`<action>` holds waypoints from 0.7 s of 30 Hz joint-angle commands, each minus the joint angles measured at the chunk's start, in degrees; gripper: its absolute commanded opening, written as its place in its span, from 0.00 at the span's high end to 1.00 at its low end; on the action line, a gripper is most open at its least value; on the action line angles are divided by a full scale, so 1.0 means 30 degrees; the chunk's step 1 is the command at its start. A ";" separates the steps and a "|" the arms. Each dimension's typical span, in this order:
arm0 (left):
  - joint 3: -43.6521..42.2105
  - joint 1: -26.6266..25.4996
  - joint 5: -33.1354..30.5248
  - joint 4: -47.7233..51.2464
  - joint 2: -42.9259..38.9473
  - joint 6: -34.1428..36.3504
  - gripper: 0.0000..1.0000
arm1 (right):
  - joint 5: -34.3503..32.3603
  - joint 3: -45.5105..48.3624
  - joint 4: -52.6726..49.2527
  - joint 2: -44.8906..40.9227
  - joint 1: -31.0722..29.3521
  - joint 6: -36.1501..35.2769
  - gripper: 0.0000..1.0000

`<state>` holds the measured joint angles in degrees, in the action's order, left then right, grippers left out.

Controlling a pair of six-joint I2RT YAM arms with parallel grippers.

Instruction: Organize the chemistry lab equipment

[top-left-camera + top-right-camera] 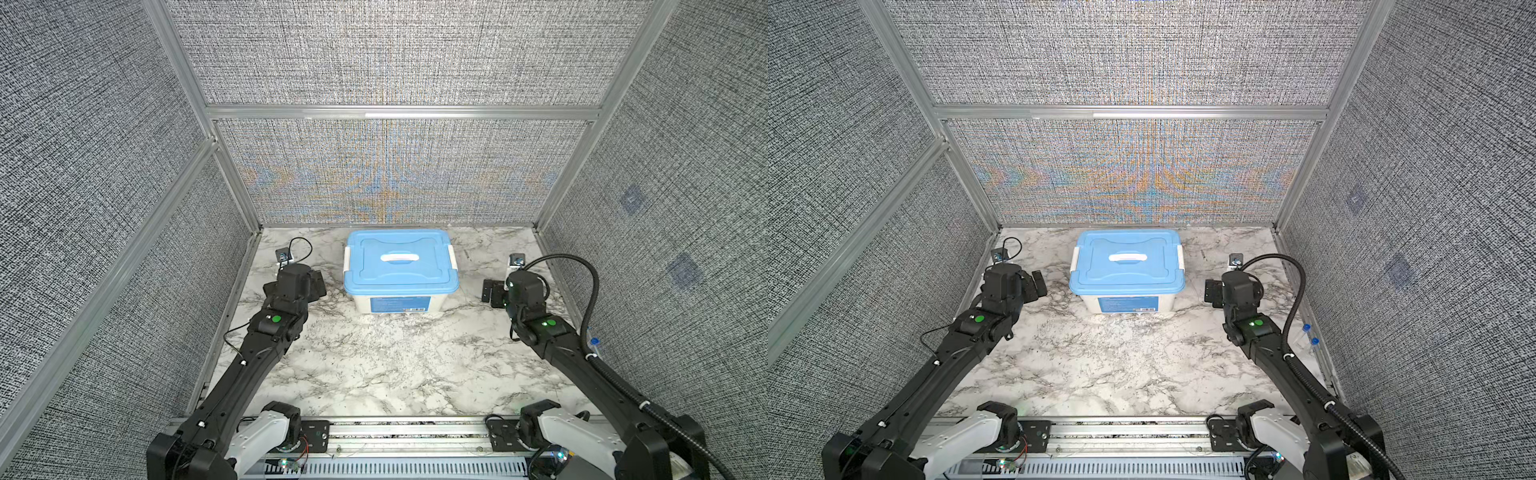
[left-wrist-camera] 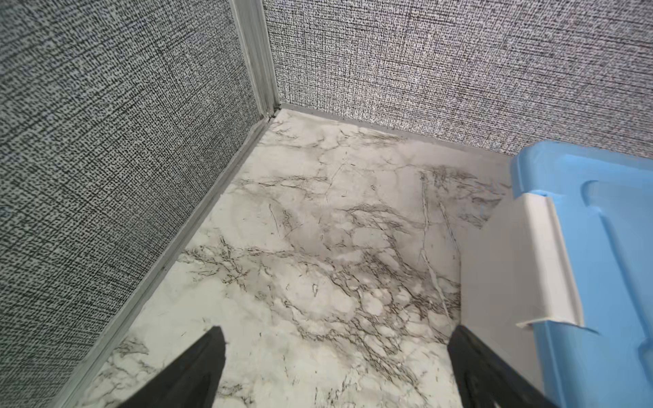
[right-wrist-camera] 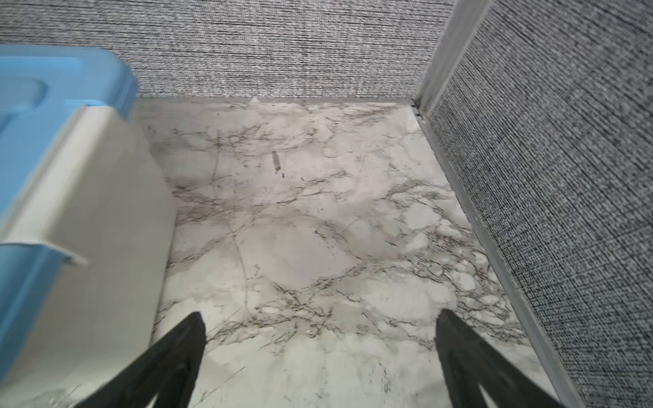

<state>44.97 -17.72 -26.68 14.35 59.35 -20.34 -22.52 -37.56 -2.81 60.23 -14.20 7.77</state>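
Two clear tubes with blue caps lie at the table's right edge, behind my right forearm; in a top view only one cap shows. The white tub stands at the back middle with its blue lid on it. My left gripper hangs open just left of the tub, over bare marble. Just right of the tub my right gripper is open too, with nothing between its fingers.
Grey fabric walls with aluminium posts close in the table on three sides. My wrist cameras show near the back corners. A black cable hose loops beside the right arm. A metal rail runs along the front edge.
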 commanded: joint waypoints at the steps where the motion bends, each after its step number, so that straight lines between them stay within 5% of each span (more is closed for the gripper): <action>1: -0.1302 0.0053 -0.1839 -0.4327 0.0558 0.1883 0.01 | 0.1002 0.1385 0.3324 0.0553 0.0692 -0.0268 0.01; 4: -0.2332 0.0103 -0.3468 -0.6624 0.1625 0.3714 0.01 | 0.0433 0.1971 0.4490 0.1950 0.0937 -0.1267 0.01; 7: -0.3398 0.0119 -0.2942 -0.9417 0.2672 0.6373 0.01 | 0.1438 0.1994 0.5053 0.3433 0.1378 -0.1544 0.01; 11: -0.4299 0.0176 -0.0790 -1.2085 0.4171 0.8747 0.01 | 0.4541 0.3375 0.8733 0.4893 0.1711 -0.3803 0.01; 14: -0.5039 0.1015 0.3398 -1.4696 0.5786 1.2179 0.01 | 0.5923 0.5117 1.3955 0.5765 0.2275 -0.3526 0.01; 17: -0.4891 0.1748 0.3899 -1.6021 0.6539 1.1415 0.01 | 0.6300 0.4740 1.3855 0.6144 0.2538 -0.4263 0.01; 21: -0.5454 0.2984 0.5817 -1.8514 0.6619 0.9958 0.01 | 0.6748 0.6218 1.8703 0.8466 0.3523 -0.3455 0.01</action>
<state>29.41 -10.09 -15.62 -31.64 78.94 10.70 -3.97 -20.67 40.84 82.52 -4.91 -3.55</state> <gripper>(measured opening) 0.994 0.990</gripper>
